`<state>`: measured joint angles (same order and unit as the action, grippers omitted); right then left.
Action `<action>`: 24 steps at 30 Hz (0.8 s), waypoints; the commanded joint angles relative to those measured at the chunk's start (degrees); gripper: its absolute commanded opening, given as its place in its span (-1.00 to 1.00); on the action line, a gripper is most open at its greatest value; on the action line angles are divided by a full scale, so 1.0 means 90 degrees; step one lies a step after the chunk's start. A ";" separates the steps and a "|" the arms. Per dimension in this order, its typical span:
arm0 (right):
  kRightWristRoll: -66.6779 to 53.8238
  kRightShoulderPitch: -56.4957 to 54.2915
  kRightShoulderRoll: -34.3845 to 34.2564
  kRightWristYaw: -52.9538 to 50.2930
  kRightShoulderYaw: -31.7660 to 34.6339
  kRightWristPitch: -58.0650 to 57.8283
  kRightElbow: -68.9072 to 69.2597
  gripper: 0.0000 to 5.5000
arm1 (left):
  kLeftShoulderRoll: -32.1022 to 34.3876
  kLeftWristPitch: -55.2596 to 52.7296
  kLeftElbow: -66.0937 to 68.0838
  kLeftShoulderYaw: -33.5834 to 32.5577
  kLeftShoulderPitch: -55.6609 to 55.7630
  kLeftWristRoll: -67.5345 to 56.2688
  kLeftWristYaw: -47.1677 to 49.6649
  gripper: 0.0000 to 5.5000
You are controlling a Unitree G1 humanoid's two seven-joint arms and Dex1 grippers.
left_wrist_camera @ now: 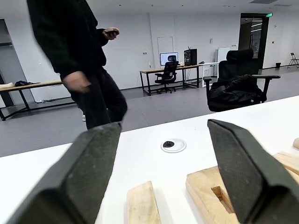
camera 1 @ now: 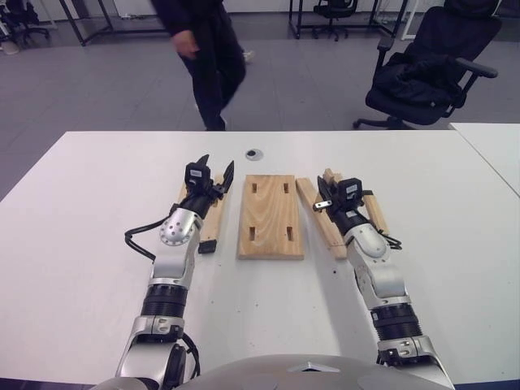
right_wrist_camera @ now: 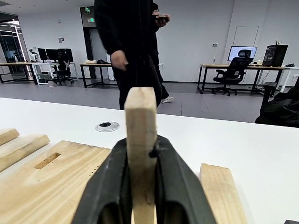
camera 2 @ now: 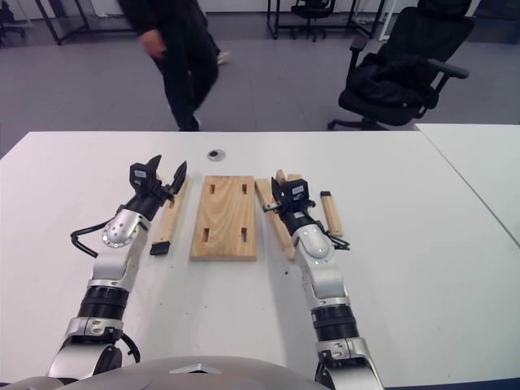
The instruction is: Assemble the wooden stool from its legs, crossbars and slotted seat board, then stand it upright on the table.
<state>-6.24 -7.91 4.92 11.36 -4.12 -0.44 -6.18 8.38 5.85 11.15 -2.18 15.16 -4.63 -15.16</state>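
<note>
The slotted seat board (camera 1: 270,215) lies flat in the middle of the table. To its left lie wooden bars (camera 1: 214,213), one with a dark end. My left gripper (camera 1: 216,171) hovers open over their far end, with nothing between its fingers (left_wrist_camera: 247,172); a bar (left_wrist_camera: 142,205) lies below the gap. Right of the board, my right gripper (camera 1: 322,205) is shut on an upright wooden piece, beside a long wooden leg (right_wrist_camera: 140,135) that lies slanted along the board's edge (camera 2: 268,199). Another bar (camera 1: 378,213) rests just right of that arm.
A round cable grommet (camera 1: 255,153) sits in the white table (camera 1: 97,211) beyond the seat board. Short wooden pieces (camera 1: 331,175) lie past my right gripper. Wide bare table spreads to both sides and in front of the parts.
</note>
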 commanded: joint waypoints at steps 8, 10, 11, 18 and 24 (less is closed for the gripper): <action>-0.0082 0.0824 0.0197 0.0442 0.0169 0.0438 -0.0529 -0.85 | 0.0119 0.0305 0.0018 0.0195 -0.0161 0.0299 0.0043 0.23; -0.0131 0.0660 0.0213 0.0425 0.0210 0.0281 -0.0191 -0.63 | 0.0109 0.0331 0.0026 0.0162 -0.0069 0.0282 0.0076 0.23; -0.0189 0.0592 0.0192 0.0389 0.0253 0.0142 0.0017 -0.60 | 0.0084 0.0333 -0.0001 0.0134 -0.0061 0.0253 0.0108 0.23; -0.0440 0.0265 0.0151 0.0201 0.0420 -0.0974 0.0832 -0.16 | 0.0035 0.0374 0.0095 0.0134 0.0153 0.0231 0.0139 0.23; -0.0505 0.0217 0.0457 0.0367 0.0249 -0.2566 0.1933 0.24 | 0.0073 0.0287 -0.0234 0.0123 -0.0142 0.0242 0.0149 0.23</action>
<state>-9.41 -5.36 8.15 14.47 -1.89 -18.65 7.78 8.77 9.06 10.28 -1.04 15.04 -2.59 -14.28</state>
